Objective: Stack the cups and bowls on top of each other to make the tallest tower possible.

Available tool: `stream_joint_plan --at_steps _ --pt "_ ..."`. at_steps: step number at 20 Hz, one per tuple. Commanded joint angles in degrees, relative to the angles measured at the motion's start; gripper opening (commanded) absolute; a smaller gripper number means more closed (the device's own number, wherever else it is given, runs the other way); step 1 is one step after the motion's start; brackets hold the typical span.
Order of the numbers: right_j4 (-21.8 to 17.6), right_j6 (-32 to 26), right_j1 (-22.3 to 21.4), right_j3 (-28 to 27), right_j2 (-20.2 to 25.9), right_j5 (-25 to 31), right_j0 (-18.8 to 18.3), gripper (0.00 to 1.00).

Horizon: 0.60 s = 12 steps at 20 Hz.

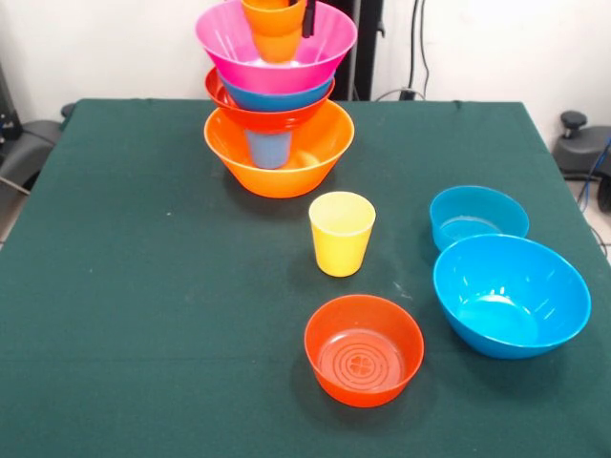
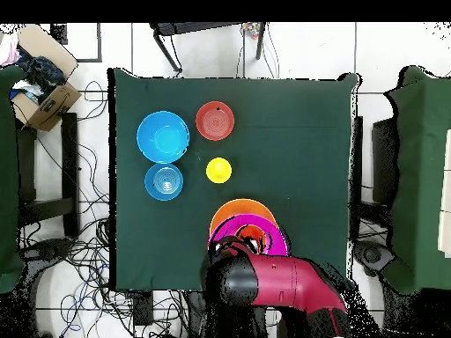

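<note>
Standing upright at the far side of the green table [image 1: 143, 286], the tower [image 1: 277, 114] has its long axis vertical, and you can read its layers only from the front view: the big orange bowl [image 1: 277, 167] at the base with a blue cup [image 1: 268, 148] inside it, then a red-orange bowl [image 1: 272, 116], a blue bowl [image 1: 277, 95], the big pink bowl [image 1: 277, 57] and an orange cup [image 1: 275, 33] on top, mouth up. From overhead you see that pile [image 2: 247, 231] only as nested rings, orange around pink, partly covered by the red and black arm [image 2: 273, 286].

You see the gripper [image 1: 307, 17] only as a dark sliver at the top edge of the front view, just beside the orange cup and inside the pink bowl's rim; you cannot tell how its claw stands or whether it grips anything.

Count what lies loose on the cloth, all mouth up: one yellow cup [image 1: 341, 233] near the tower, one red-orange bowl [image 1: 364, 349] in front of it, and two blue bowls off to one side, the larger blue bowl [image 1: 511, 295] just beside the smaller blue bowl [image 1: 477, 217]. Overhead shows those four spread apart from the tower, and also a cardboard box [image 2: 42, 77] off the table's corner, which the front view lacks.
</note>
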Motion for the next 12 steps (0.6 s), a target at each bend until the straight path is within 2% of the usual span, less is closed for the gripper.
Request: stream_joint_plan --at_steps 1,12 --pt "-1.2 6.9 2.6 2.4 -0.9 1.6 1.2 0.00" --pt "-2.9 7.9 4.5 2.2 -2.9 -2.2 2.4 0.00"
